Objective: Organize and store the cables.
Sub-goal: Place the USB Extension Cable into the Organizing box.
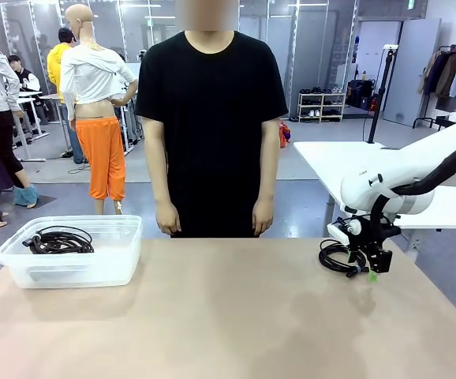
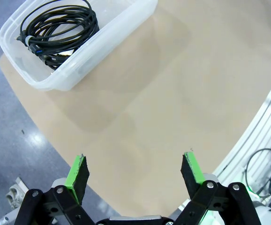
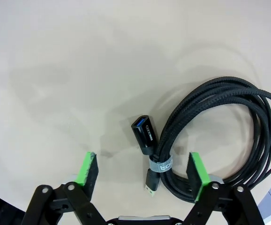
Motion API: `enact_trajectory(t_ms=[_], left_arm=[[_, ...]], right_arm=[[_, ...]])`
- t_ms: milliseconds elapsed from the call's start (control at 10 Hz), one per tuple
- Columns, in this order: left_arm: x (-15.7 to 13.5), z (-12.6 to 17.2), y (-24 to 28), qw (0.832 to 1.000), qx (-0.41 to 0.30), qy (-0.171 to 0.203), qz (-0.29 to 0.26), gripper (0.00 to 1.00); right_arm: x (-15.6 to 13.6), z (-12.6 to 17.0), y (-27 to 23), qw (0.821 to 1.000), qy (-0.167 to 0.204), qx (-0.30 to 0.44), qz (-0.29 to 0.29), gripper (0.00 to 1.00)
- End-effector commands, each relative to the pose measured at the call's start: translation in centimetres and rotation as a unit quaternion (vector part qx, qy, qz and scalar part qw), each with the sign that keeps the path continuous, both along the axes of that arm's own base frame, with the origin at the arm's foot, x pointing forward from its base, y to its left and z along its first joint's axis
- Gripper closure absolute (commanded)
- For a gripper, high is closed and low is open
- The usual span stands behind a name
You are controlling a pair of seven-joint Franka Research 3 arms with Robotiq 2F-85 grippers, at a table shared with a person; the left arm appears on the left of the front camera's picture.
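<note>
While over right worktop (image 1: 236, 316): right fingers (image 3: 144, 176) wide, straddling coiled cable (image 3: 220, 136), not gripping.
Left fingers (image 2: 135, 173): wide, empty.
Far-left bin (image 1: 78, 268): holds coiled cables (image 1: 58, 239).

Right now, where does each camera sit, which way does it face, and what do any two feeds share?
Front: between the arms, facing the person; right arm over a coiled cable.
Left wrist: high above the table, left gripper open, bin beyond.
Right wrist: close over the table, right gripper straddling the coiled cable.
Shared: front and left wrist show the bin of cables.
</note>
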State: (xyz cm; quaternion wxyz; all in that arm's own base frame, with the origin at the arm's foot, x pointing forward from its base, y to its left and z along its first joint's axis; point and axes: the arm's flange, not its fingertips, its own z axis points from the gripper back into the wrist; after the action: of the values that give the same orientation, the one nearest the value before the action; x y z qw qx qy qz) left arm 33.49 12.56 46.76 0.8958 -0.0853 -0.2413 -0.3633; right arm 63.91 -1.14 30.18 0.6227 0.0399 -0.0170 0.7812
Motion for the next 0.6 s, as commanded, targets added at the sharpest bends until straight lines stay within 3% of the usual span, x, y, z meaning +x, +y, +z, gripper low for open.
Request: enact_trajectory(t_ms=[0, 100, 200, 500], left_arm=[[0.12, 0.18, -0.33, 1.000, -0.001, -0.003, 0.011, 0.00], [0.12, 0.18, -0.33, 1.000, -0.001, -0.003, 0.011, 0.00], [0.12, 0.18, -0.33, 1.000, -0.001, -0.003, 0.011, 0.00], [0.12, 0.18, -0.33, 1.000, -0.001, -0.003, 0.011, 0.00]], right_arm=[[0.67, 0.51, 0.32, 1.000, 0.001, -0.008, -0.003, 0.60], [0.60, 0.48, 0.40, 1.000, 0.003, -0.014, 0.000, 0.76], [0.57, 0.18, 0.35, 1.000, 0.011, -0.020, -0.002, 1.00], [0.64, 0.22, 0.24, 1.000, 0.006, -0.017, -0.005, 0.97]])
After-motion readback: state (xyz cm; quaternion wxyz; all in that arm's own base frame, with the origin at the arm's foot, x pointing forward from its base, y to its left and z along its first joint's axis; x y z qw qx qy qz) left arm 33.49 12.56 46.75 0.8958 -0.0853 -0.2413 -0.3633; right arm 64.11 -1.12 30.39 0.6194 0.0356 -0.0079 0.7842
